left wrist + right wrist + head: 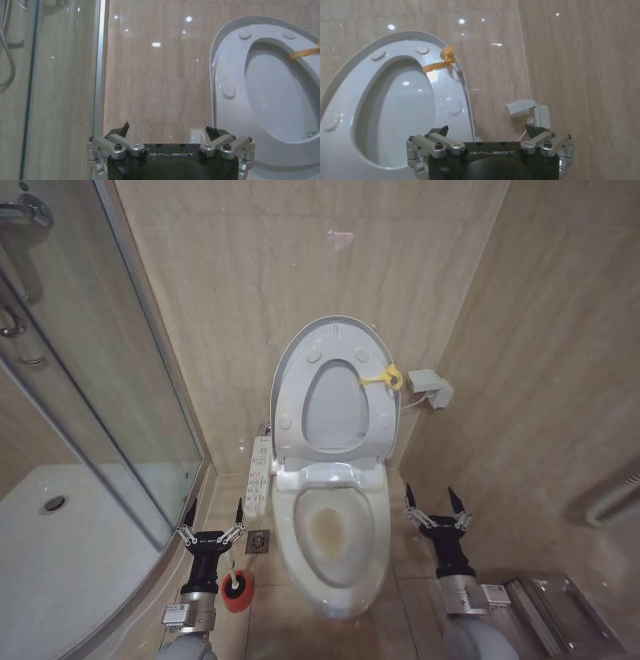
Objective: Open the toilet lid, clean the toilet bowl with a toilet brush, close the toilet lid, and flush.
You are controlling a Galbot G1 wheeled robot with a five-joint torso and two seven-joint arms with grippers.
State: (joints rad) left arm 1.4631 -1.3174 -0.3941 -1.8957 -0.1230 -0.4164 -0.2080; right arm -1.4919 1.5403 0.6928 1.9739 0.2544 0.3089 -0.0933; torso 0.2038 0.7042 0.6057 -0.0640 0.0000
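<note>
Toilet lid (330, 385) and seat stand raised against the wall, bowl (335, 550) exposed. Both end effectors are spread empty: left (212, 525) just above the red-cupped toilet brush (236, 585), right (436, 505) beside the bowl. I'd lower the left squarely onto the thin handle.

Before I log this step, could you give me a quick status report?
Left gripper and right gripper open, empty, flanking toilet bowl. Toilet lid up. Toilet brush untouched on floor.

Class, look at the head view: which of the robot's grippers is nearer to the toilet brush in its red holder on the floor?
Left. The left gripper hovers open just above the toilet brush; the right gripper waits across the toilet bowl.
</note>
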